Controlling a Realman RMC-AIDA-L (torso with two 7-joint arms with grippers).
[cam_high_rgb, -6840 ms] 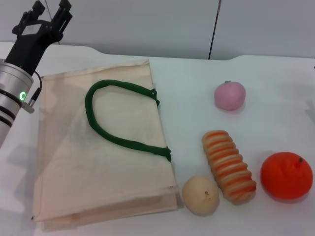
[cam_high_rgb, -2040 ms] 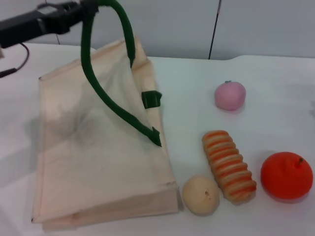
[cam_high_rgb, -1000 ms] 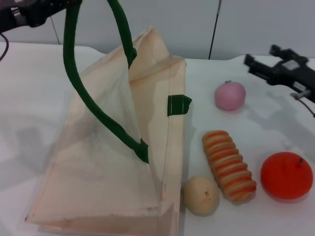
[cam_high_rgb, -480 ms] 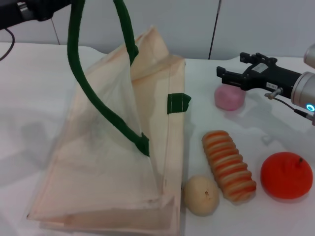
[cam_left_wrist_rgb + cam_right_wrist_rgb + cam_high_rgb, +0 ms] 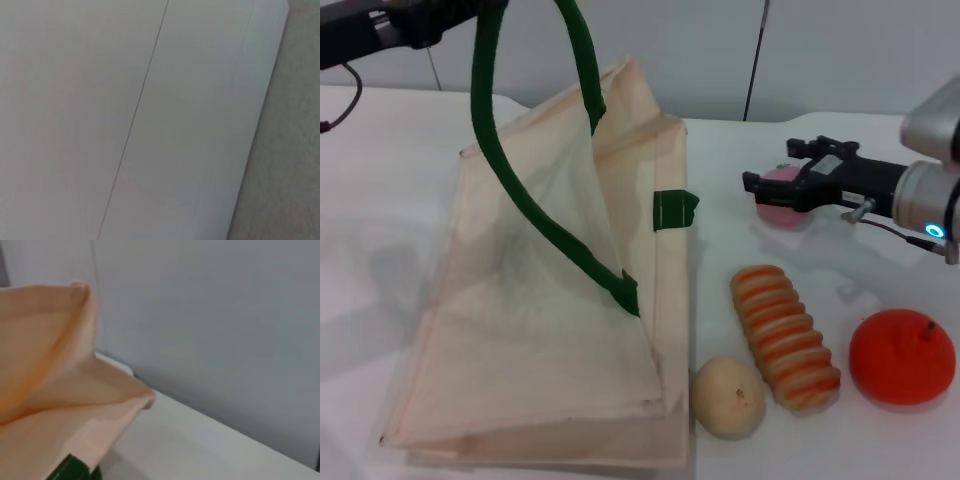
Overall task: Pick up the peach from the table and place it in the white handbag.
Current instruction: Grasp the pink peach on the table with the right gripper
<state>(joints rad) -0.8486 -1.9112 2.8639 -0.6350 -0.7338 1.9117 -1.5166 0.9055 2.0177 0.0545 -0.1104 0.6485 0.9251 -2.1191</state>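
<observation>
The white handbag occupies the left and centre of the head view, its lower edge resting on the white table and its upper panel pulled up into a peak, so that the mouth gapes along the side facing the centre of the frame. One dark green handle runs from the upper left corner of the frame down across the cloth; its top is held by the left gripper, which is clamped on it at the upper left edge of the frame. The right wrist view shows the bag's raised cream edge against the grey wall. The right gripper reaches in from the right edge at mid-height, its dark fingers spread on either side of the peach, which sits on the table right of the bag at centre right. It cannot be determined whether the fingers touch the fruit. Lower right, an orange fruit sits near the frame edge, a striped orange-and-cream roll lies beside it, and a beige ball touches the roll's lower end, just beside the bag's corner.
</observation>
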